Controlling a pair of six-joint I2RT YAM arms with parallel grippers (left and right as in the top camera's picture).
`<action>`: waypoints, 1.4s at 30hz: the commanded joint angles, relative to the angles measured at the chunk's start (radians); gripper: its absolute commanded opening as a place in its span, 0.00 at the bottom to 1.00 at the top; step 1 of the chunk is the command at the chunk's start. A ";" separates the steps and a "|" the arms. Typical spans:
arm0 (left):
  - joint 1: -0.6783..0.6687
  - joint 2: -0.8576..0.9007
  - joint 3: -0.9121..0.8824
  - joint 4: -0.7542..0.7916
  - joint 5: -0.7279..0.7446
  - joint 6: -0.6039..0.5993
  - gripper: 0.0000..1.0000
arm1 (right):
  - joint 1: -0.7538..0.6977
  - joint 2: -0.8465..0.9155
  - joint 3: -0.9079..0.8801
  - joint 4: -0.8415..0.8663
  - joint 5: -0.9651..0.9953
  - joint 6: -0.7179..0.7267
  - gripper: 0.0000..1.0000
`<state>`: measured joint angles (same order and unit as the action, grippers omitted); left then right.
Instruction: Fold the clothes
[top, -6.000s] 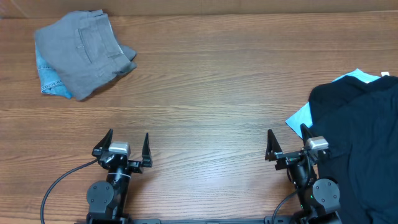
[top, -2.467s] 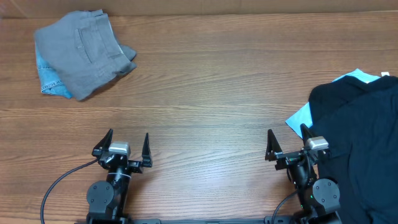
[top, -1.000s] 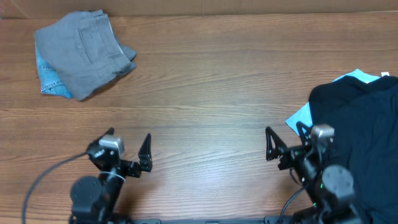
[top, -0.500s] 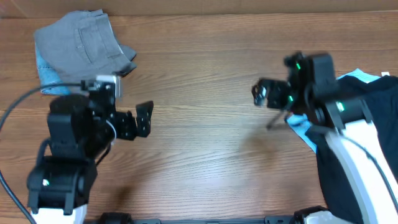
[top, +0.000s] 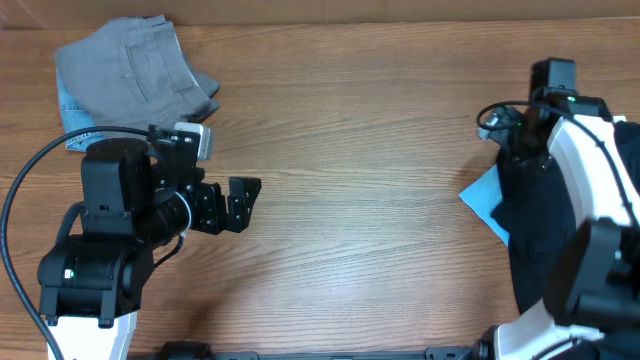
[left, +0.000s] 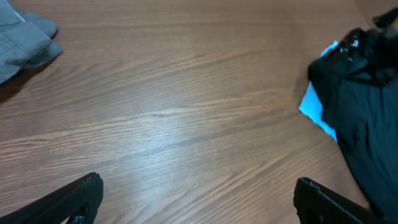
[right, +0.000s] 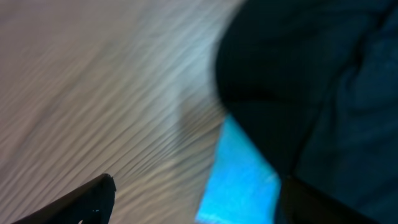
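Shirt (top: 535, 235) awaits its first grasp, we judge: our right fingers (right: 87, 198) hover spread above its edge (left fingers (left: 68, 202) fully spread); next we should pinch the hem.

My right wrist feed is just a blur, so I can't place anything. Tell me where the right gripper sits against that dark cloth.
Observer: The right gripper is over the far left corner of the dark garment, which lies along the table's right edge.
Operator: Report any other clothes.
Observer: A folded grey garment lies in the far left corner, on top of a blue piece.
Operator: Give me the left gripper.
Observer: The left gripper is open over bare wood, holding nothing.
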<state>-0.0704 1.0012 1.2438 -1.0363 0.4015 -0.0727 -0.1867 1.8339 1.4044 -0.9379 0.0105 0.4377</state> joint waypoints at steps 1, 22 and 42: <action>0.005 0.010 0.023 -0.014 0.022 0.059 1.00 | -0.020 0.060 0.023 0.044 -0.008 -0.006 0.80; 0.005 0.038 0.023 -0.051 0.010 0.058 1.00 | -0.032 0.192 0.059 0.120 0.150 -0.051 0.04; 0.005 0.037 0.293 -0.079 -0.062 0.058 1.00 | 0.233 -0.199 0.432 -0.137 0.145 -0.232 0.41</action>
<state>-0.0704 1.0397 1.4464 -1.1046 0.3878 -0.0414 -0.0734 1.6558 1.8111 -1.0687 0.1162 0.2436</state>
